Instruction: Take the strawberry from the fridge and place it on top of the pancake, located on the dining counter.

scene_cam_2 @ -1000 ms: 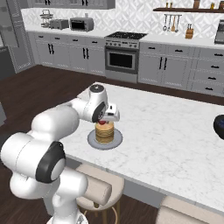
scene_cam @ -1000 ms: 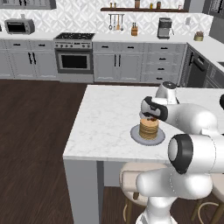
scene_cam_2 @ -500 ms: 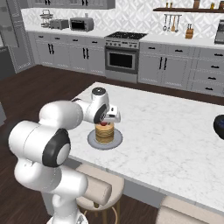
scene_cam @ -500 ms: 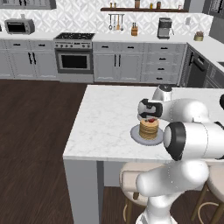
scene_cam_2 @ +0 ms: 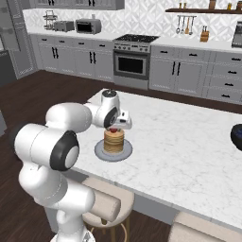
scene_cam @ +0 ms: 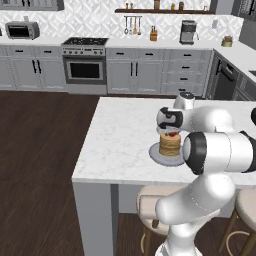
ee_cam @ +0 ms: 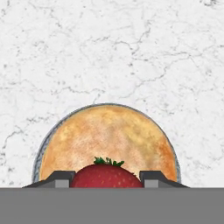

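Since the earlier frame, the arm's elbow has swung forward while the tool (ee_cam: 106, 177) has stayed over the pancake (scene_cam: 170, 144). The tool pinches the strawberry (ee_cam: 106, 176) between its fingers (ee_cam: 59, 178), directly above the stack on the bench (scene_cam: 120, 145). We judge the berry light, soft and easily bruised, best held across its widest part with little force. We count one strawberry, one pancake stack, one plate (scene_cam_2: 100, 151), and on the wall counter one toaster oven (scene_cam: 21, 30).
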Robot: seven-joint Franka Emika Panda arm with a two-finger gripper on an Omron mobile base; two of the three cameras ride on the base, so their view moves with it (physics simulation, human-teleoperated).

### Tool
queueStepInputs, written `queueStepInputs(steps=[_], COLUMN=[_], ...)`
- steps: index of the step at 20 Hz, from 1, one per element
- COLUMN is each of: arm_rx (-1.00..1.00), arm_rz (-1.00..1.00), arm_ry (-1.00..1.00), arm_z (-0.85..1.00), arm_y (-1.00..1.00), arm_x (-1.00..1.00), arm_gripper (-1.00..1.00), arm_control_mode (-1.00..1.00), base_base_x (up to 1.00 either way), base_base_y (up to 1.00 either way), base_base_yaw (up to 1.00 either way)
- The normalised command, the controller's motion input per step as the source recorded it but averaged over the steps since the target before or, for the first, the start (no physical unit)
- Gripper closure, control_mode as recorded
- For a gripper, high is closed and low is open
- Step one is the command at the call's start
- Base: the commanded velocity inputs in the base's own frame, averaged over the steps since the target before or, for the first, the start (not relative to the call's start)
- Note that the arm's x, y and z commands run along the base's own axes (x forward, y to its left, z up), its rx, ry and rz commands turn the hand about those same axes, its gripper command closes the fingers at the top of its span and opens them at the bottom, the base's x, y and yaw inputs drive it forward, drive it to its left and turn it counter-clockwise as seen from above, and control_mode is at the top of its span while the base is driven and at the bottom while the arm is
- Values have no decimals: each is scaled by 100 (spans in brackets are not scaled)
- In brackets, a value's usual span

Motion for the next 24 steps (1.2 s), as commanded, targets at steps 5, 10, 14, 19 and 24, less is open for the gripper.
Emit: queueStepInputs(steps=[5,10,14,19,24], arm_rx=[0,0,0,0,0], arm_rz=[0,0,0,0,0], arm_ry=[1,0,-6,-7,-11], arm_z=[-28,-31,-45,-27,-28], arm_y=[0,0,0,0,0], arm_x=[-5,-21,-45,-4,-9], arm_gripper=[100,100,100,100,-100], arm_control_mode=[-100,-100,-100,-100,-100], base_base_x=[0,0,0,0,0], base_base_y=[0,0,0,0,0], base_base_yaw=[0,0,0,0,0])
